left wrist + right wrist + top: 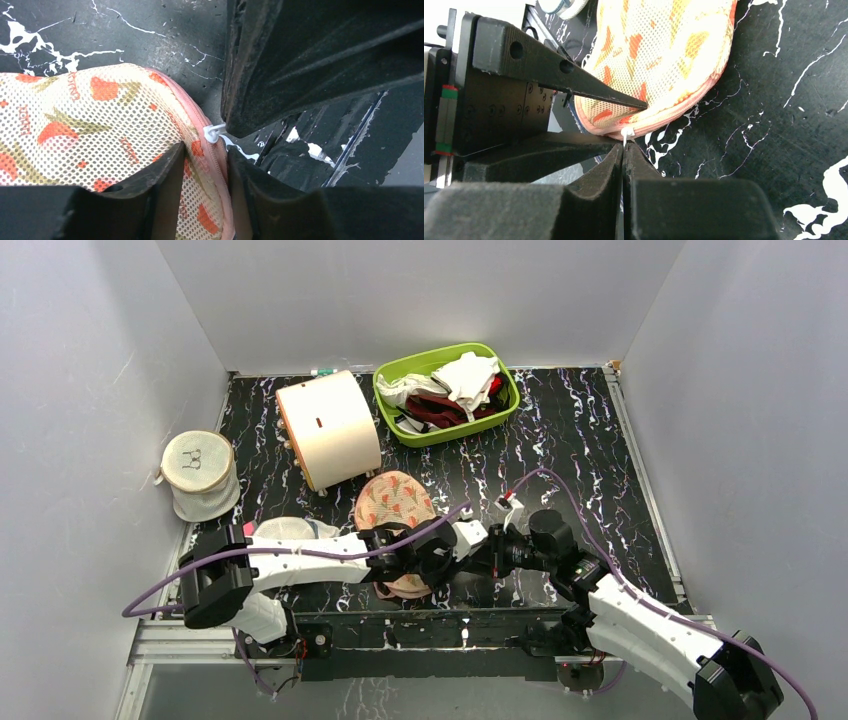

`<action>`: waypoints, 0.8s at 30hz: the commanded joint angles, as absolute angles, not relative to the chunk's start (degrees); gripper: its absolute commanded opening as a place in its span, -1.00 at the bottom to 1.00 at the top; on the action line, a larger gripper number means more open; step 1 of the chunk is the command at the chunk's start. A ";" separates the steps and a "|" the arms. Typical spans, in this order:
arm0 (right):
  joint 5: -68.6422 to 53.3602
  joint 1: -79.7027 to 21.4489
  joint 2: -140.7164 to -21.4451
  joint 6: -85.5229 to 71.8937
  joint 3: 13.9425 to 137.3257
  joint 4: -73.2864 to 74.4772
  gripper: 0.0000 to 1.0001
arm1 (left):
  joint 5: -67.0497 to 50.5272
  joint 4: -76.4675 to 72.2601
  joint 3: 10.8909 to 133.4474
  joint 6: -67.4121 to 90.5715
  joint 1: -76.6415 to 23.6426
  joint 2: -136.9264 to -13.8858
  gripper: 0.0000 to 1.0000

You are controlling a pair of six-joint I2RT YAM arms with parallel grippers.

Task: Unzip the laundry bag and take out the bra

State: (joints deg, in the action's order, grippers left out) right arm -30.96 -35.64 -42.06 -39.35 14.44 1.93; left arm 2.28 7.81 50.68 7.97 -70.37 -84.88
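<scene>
I am on the unzipping step, and the zip looks closed along every stretch I can see; the laundry bag has its near rim held up off the tabletop at lower centre of the overhead view, just ahead of my two wrists; my right gripper is pressed together on the small white zip pull, which sticks out from the pink zip edging at the bag's near end; my left gripper sits astride that same edge just beside the pull, one finger on the printed mesh and the other outside the edging, the fabric bunched between them, so I judge it is pinching the rim as an anchor; the bra is nowhere in sight, presumably inside the bag; next, I think, I need to draw the pull along the curved edging, away from my left gripper, while the left holds the rim; the tab is thin and could slip out if I pull off the zip's line.
</scene>
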 commanded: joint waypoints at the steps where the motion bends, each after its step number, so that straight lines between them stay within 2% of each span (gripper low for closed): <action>1: -32.27 -35.90 -41.50 -39.76 14.28 -3.24 -1.00 | 6.29 9.81 49.73 8.27 -70.76 -81.18 -0.43; 6: -29.91 -35.92 -42.68 -38.85 15.49 -1.10 -1.00 | 8.55 12.01 48.21 8.26 -70.75 -76.92 -0.78; 12: -25.41 -35.91 -43.68 -40.53 15.90 -2.80 -1.00 | 6.81 11.46 45.90 5.57 -70.75 -71.80 -1.00; 24: -22.81 -35.92 -48.60 -40.25 17.93 -4.12 -1.00 | 5.09 9.32 42.55 2.49 -70.75 -62.87 -1.00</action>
